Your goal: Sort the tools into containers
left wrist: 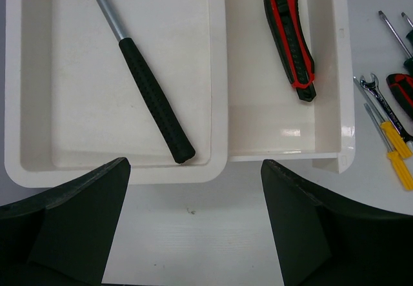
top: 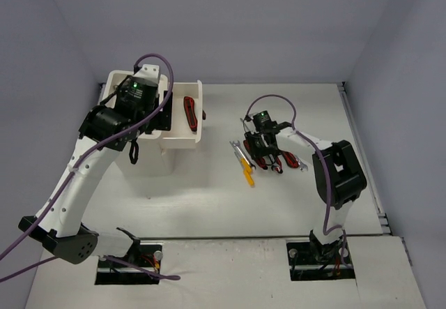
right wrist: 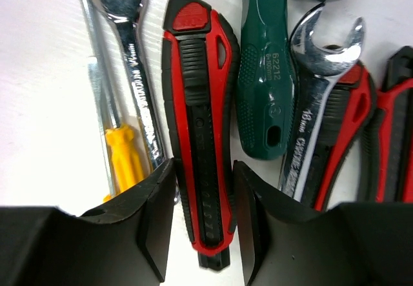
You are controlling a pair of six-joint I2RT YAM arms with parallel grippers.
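My right gripper (right wrist: 203, 170) is low over the pile of tools (top: 268, 157), shut on a red and black utility knife (right wrist: 200, 124) just lifted off the table, one pad on each long side. Beside it lie a silver wrench (right wrist: 139, 73), a yellow-handled screwdriver (right wrist: 126, 153), a green-handled screwdriver (right wrist: 264, 79) and a bigger wrench (right wrist: 313, 105) across red and black handles (right wrist: 348, 118). My left gripper (left wrist: 195, 170) hangs open and empty over the white cabinet's near edge (left wrist: 116, 173). A black-handled hammer (left wrist: 151, 99) lies in the top tray. Another red and black knife (left wrist: 290, 37) lies in the pulled-out drawer (left wrist: 342, 73).
The cabinet (top: 164, 152) stands at the back left, its drawer (top: 200, 107) open toward the right. Yellow screwdrivers (left wrist: 393, 137) and a wrench (left wrist: 377, 95) lie on the table just right of the drawer. Grey walls close in the table on three sides.
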